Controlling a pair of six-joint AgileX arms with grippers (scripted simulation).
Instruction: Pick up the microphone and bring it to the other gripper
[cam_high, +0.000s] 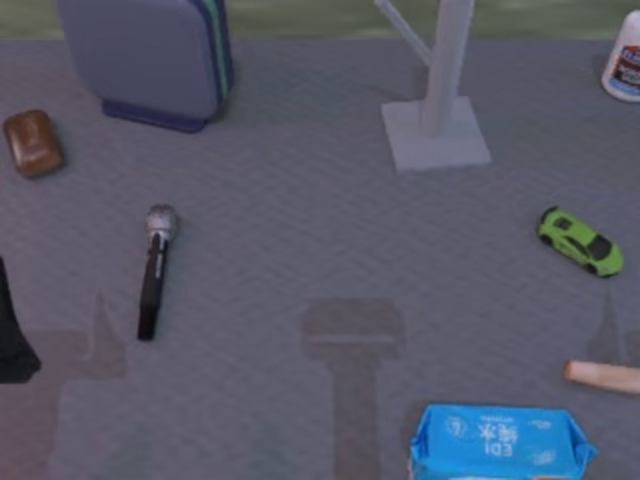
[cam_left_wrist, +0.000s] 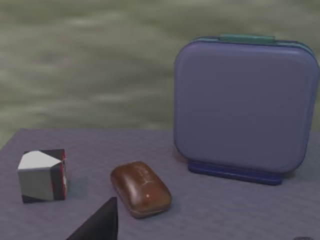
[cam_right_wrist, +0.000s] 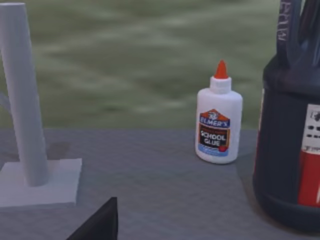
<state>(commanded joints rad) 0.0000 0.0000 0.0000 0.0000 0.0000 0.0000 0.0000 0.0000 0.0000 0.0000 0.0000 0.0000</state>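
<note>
The microphone (cam_high: 152, 275) lies flat on the table's left half, with its silver mesh head (cam_high: 161, 221) toward the back and its black handle toward the front. Nothing touches it. My left arm shows as a black shape (cam_high: 12, 335) at the table's left edge, left of the microphone and apart from it. In the left wrist view only one black finger (cam_left_wrist: 102, 225) shows, off to one side, with nothing against it. My right arm is out of the top view. The right wrist view likewise shows a single black finger (cam_right_wrist: 102, 225), holding nothing.
A blue-grey case (cam_high: 150, 60) stands at the back left and a brown oval lump (cam_high: 33, 143) lies beside it. A white post on a base (cam_high: 437, 130), a glue bottle (cam_high: 625, 60), a green toy car (cam_high: 578, 241), a tan stick (cam_high: 605, 376), a blue tissue pack (cam_high: 497, 445) and a dark jug (cam_right_wrist: 292, 130) fill the right side.
</note>
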